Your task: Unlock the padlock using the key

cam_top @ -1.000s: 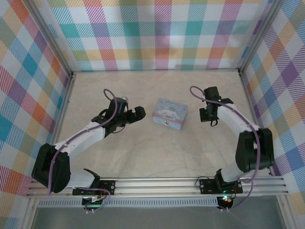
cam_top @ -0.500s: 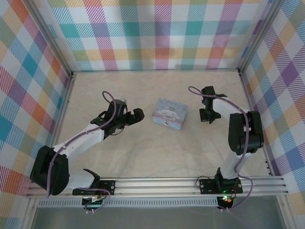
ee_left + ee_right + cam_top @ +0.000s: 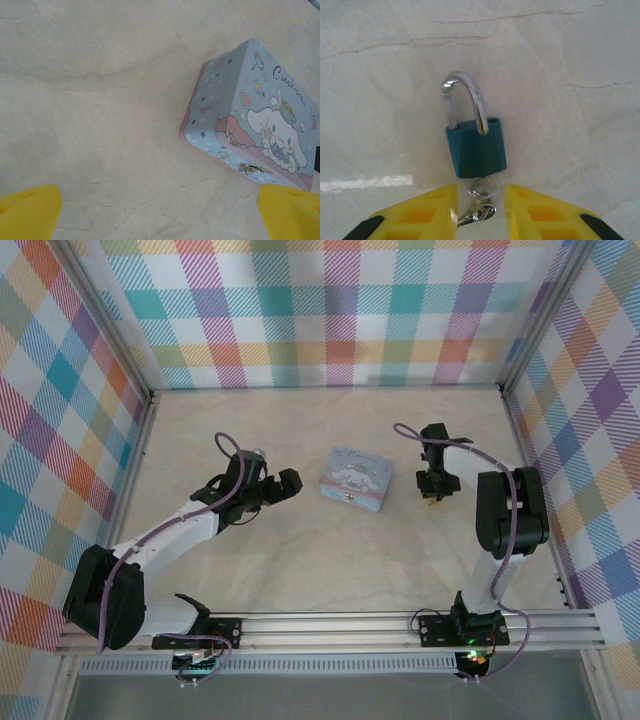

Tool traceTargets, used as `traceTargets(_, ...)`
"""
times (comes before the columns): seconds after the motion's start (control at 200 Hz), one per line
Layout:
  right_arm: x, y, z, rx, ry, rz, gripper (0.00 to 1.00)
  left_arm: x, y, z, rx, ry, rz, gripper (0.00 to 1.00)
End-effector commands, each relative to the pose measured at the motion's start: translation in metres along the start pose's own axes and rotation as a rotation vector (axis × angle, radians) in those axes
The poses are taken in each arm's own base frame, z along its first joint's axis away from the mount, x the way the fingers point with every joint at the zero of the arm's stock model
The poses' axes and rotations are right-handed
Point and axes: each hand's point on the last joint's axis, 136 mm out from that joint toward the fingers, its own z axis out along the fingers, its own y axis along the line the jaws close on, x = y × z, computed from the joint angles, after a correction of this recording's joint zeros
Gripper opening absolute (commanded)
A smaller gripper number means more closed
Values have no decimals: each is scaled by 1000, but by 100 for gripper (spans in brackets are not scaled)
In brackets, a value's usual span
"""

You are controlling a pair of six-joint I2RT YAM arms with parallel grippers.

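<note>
My right pincer (image 3: pixel 481 201) is apart, astride the key (image 3: pixel 482 189), unclamped. The key sits in the padlock (image 3: pixel 476 152) just ahead. Shackle looks open; I judge only backing away remains.

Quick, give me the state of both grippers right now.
Left gripper: open wide, holding nothing.
Right gripper: open, straddling the key stuck in the padlock, not clamped on it.
</note>
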Motion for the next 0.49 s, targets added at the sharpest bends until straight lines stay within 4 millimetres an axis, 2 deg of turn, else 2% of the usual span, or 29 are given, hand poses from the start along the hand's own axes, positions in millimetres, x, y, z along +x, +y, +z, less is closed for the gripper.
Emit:
traceTargets(0.0, -11, -2, -28, -24, -69, 21, 33, -6, 3, -8, -9, -35, -11, 100)
traceTargets(0.14, -20, -5, -62, -49, -176, 42, 45, -13, 4, -16, -32, -58, 1, 100)
traceTargets(0.21, -24, -6, -78, -65, -234, 68, 58, -21, 6, -23, -65, -82, 22, 100)
traceTargets(0.22, -25, -6, -80, -67, -244, 72, 65, -21, 7, -24, -78, -79, 26, 100)
traceTargets(0.23, -25, -6, -83, -71, -253, 76, 87, -20, 9, -25, -91, -76, 31, 100)
traceTargets(0.235, -26, -6, -84, -73, -258, 78, 94, -21, 10, -26, -97, -77, 33, 100)
traceTargets(0.25, -27, -6, -87, -79, -272, 82, 100, -23, 11, -28, -107, -83, 41, 100)
traceTargets(0.385, -37, -8, -111, -115, -399, 152, 100, -52, 31, -51, -284, -188, 94, 100)
traceTargets(0.49, -44, -22, -122, -97, -490, 255, 100, -73, 44, -66, -371, -272, 169, 100)
